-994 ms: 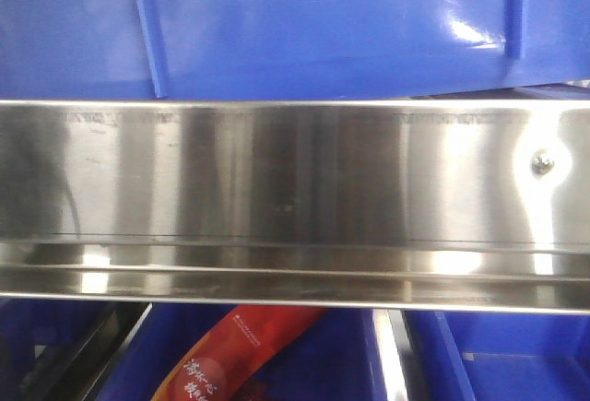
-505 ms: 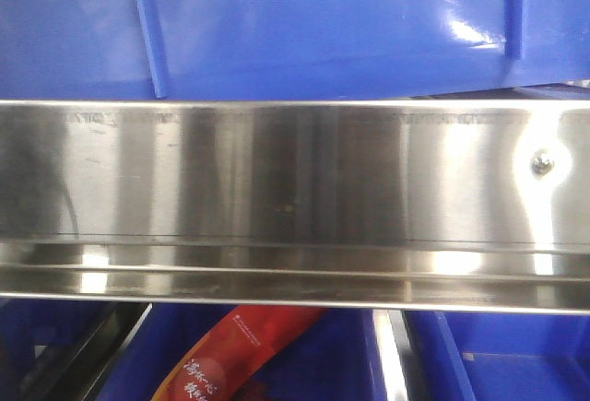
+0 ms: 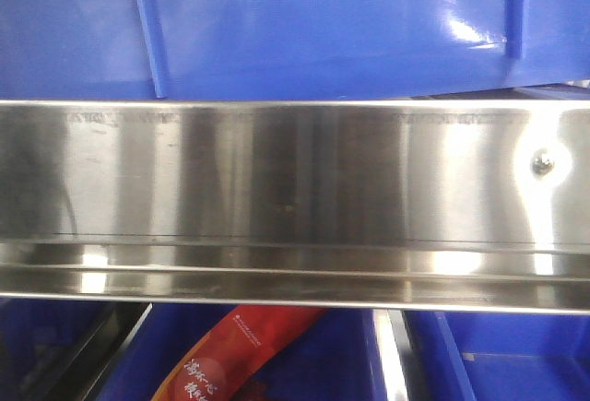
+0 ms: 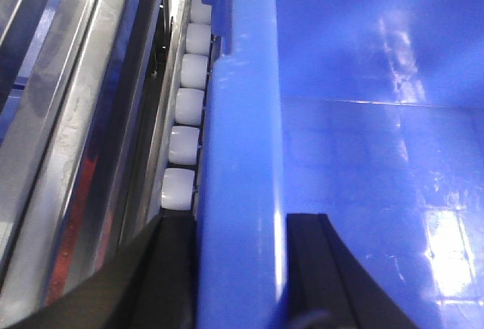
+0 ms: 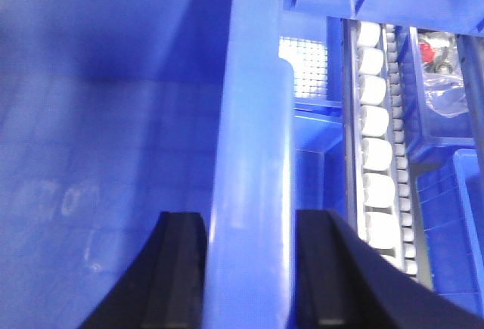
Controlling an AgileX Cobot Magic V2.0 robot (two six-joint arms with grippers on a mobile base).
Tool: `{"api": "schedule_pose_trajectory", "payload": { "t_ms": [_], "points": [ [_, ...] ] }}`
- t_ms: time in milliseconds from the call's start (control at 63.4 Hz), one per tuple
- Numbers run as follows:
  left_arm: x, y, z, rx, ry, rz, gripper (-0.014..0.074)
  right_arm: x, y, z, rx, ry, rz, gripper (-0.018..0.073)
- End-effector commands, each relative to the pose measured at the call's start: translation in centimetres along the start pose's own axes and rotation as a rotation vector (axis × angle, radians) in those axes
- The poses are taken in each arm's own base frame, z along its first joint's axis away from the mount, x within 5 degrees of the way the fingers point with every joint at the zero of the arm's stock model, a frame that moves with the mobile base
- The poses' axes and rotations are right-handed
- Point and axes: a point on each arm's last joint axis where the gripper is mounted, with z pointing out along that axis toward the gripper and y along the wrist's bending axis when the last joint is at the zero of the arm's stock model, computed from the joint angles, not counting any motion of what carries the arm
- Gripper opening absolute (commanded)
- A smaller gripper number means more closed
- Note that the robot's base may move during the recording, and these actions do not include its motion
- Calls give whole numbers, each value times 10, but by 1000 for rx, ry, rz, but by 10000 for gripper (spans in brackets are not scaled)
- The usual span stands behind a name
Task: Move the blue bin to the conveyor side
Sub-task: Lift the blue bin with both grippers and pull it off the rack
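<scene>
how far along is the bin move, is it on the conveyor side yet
Done: the left gripper and right gripper each clamp a rim of the blue bin. In hand: it is beside white rollers, above the steel rail. Left: reaching the conveyor; no belt is in view.

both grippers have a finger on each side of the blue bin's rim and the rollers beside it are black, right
Only the colour is wrong: the rollers are white, as the left wrist view shows. The left gripper and right gripper do each straddle the rim of the blue bin.
</scene>
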Motion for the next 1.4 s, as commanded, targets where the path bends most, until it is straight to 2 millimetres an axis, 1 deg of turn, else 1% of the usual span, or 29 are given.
{"api": "schedule_pose_trajectory", "payload": {
  "t_ms": [0,126,221,284,394,536,726,773,836,931,1010,1120,1231,1388],
  "points": [
    [0,-1,-3,8,1,-5,-7,-1,-2,-1,8,-13,-10,-78],
    [0,-1,-3,8,1,-5,-7,-1,-2,-1,8,-13,-10,-78],
    [-3,-2,-8,11,-10,-6,-9,-1,-2,-2,8,-15,-10,-78],
    [-8,-2,-15,12,-22,-5,-17,-1,-2,-4,8,-20,-10,-78],
    [-16,-3,-29,14,-44,16,-18,-3,-2,-13,8,-48,-3,-79],
    [-24,-4,-47,15,-61,13,-18,-6,-4,-38,8,-116,19,-79],
    [-35,-10,-76,35,-111,38,-18,2,-6,-77,5,-199,58,-79],
    [-34,-15,-81,42,-107,56,-18,6,-6,-84,4,-209,59,-79],
    [-32,-21,-87,36,-107,79,-18,12,-7,-89,4,-207,59,-79],
    [-27,-34,-93,62,-109,104,-18,30,-7,-97,3,-189,78,-79],
    [-24,-41,-97,81,-112,107,-18,42,-7,-103,2,-185,87,-79],
    [-20,-48,-105,104,-122,112,-18,57,-8,-119,-1,-208,106,-79],
    [-16,-55,-119,126,-146,113,-18,68,-9,-132,-2,-228,112,-79],
    [-8,-62,-144,147,-195,118,-18,81,-9,-136,-2,-223,112,-79]
  ]
}}
